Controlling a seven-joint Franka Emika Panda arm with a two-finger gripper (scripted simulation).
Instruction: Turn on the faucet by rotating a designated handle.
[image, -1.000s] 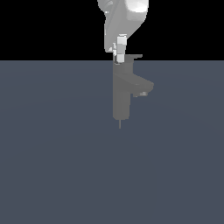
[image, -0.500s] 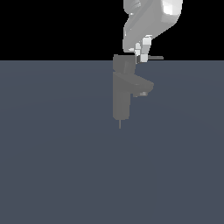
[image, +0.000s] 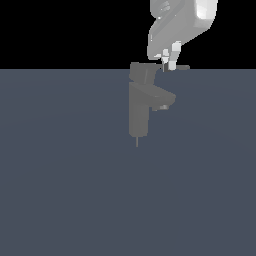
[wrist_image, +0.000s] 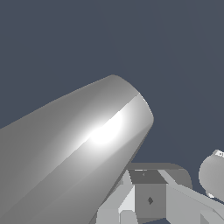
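**A:** Where does the work stand right now?

**B:** The faucet (image: 139, 107) rises as a square grey column in the middle of the slate table (image: 60, 190), its short spout (image: 162, 99) angled toward the exterior view's right. The handle (image: 172, 67) is the thin flat lever running off the blocky cap (image: 142, 73) on top, also toward the exterior view's right. The gripper (image: 169, 61) sits down over that lever, roughly midway along it, with a pale finger (image: 175, 56) showing just above it.

**A:** Are the jaws clamped on it?

**B:** I cannot tell. The fingers straddle or press on the lever, but the exterior view is too small to show a gap or a pinch, and the wrist view is filled by the arm's own casing (wrist_image: 78, 144).

**A:** So how should the turn be done well?

**B:** My judgement — treat it as a push around the column's axis, not a pull. Contact far from the cap gives better leverage, so staying well out along the lever helps, though not so near the tip that the fingers slide off. The path should curve with the lever; a straight shove would slip the contact along the lever.

**A:** And height?

**B:** Keep the fingers low enough to overlap the lever's thin edge — it is flat, so a small rise could let them skate over the top.
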